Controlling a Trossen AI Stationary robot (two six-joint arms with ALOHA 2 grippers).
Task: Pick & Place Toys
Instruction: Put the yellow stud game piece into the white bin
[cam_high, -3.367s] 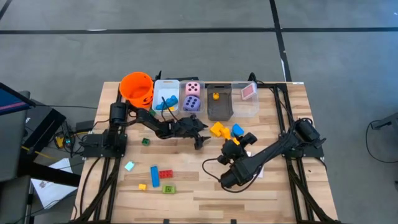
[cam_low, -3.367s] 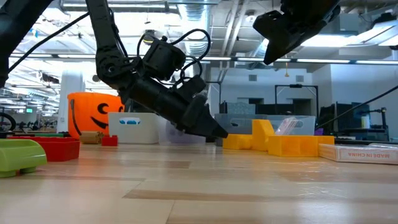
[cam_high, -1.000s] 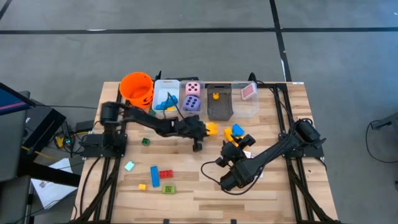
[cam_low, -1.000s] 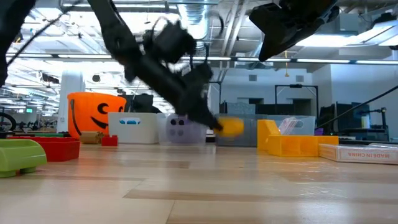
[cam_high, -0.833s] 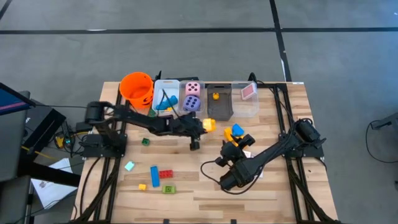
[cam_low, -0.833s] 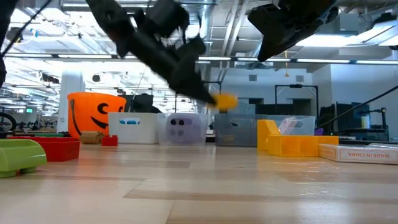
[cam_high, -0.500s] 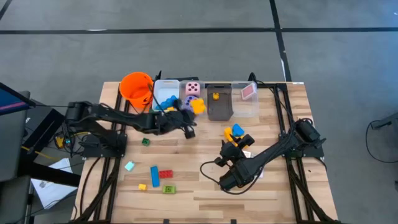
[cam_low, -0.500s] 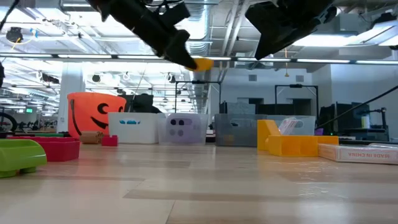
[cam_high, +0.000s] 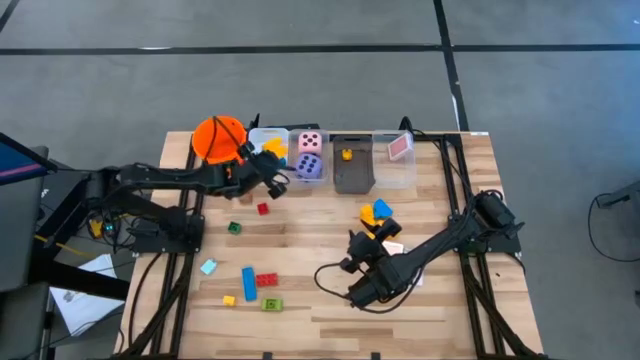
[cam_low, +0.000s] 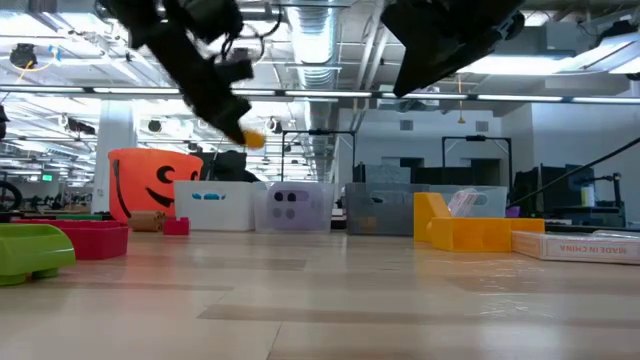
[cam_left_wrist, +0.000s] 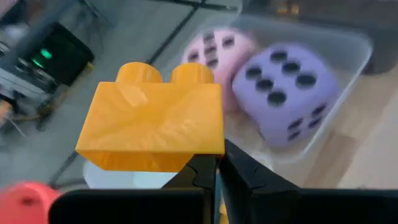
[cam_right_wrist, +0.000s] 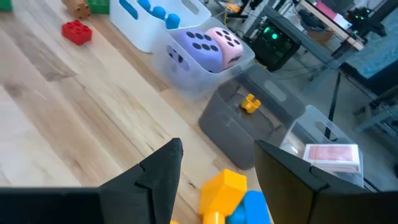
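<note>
High view: the left tool (cam_high: 262, 160) is clamped on a yellow plastic two-stud building block (cam_high: 273, 148), held above the white bin at the wooden bench's (cam_high: 320, 300) 12 o'clock edge, just beside the orange plastic bucket (cam_high: 218, 138). The right tool (cam_high: 357, 262) hangs toward 5 o'clock, near a yellow-and-blue block pile (cam_high: 376, 213).

Low view: the left tool and yellow block (cam_low: 252, 139) are raised high over the bins; the blur leaves their exact position unclear.

Left wrist view: fingers (cam_left_wrist: 202, 171) pinch the yellow block's (cam_left_wrist: 152, 127) lower edge above the white bin, beside the clear bin holding the pink dotted die (cam_left_wrist: 214, 53) and purple dotted die (cam_left_wrist: 287, 87).

Right wrist view: the right tool's (cam_right_wrist: 214, 165) fingers stand apart, holding nothing.
</note>
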